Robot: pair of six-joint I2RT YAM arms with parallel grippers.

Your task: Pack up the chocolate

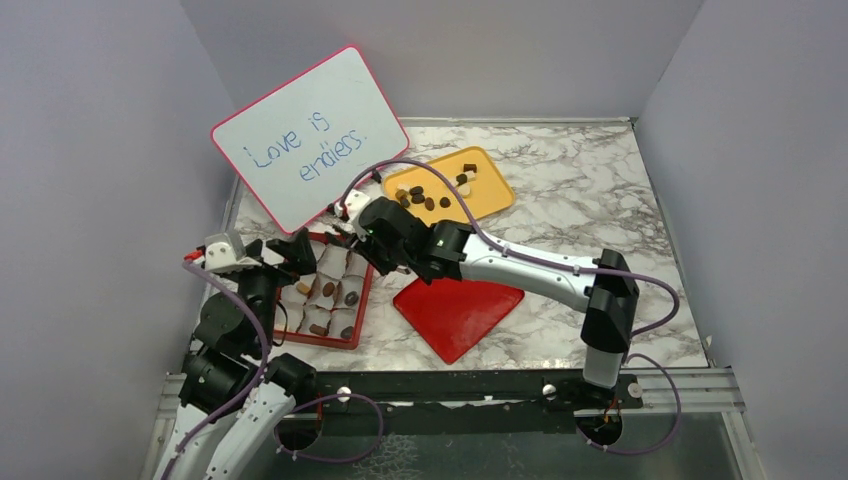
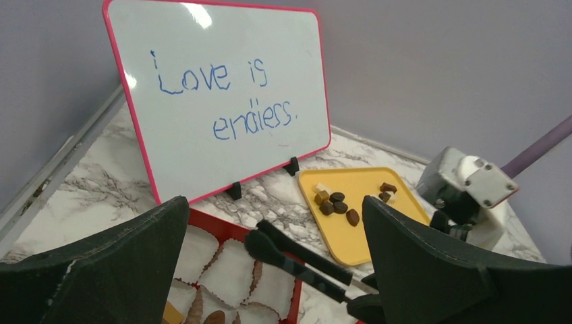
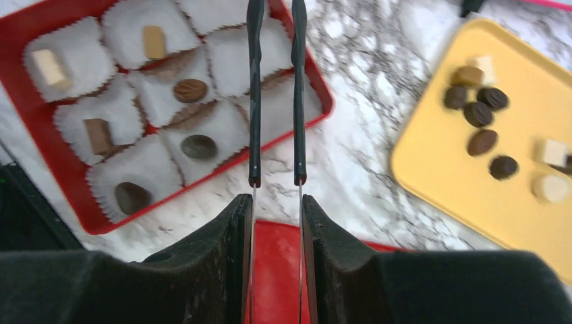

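Observation:
Several loose pieces of chocolate (image 1: pixel 430 195) lie on a yellow tray (image 1: pixel 490 195). More chocolate (image 3: pixel 190 90) sits in white paper cups inside a red box (image 1: pixel 325 290). My right gripper (image 3: pixel 276 202) is shut on black-tipped tongs (image 3: pixel 254 101). The tongs (image 2: pixel 297 260) reach over the box's far right cups, and I see nothing between their tips. At the box's left end, my left gripper (image 2: pixel 273 206) hangs wide open and holds nothing. The tray chocolate (image 2: pixel 337 202) shows beyond it.
A pink-framed whiteboard (image 1: pixel 310 140) reading "Love is endless." stands behind the box. The red lid (image 1: pixel 458 312) lies flat under my right arm. Grey walls close the marble table on three sides.

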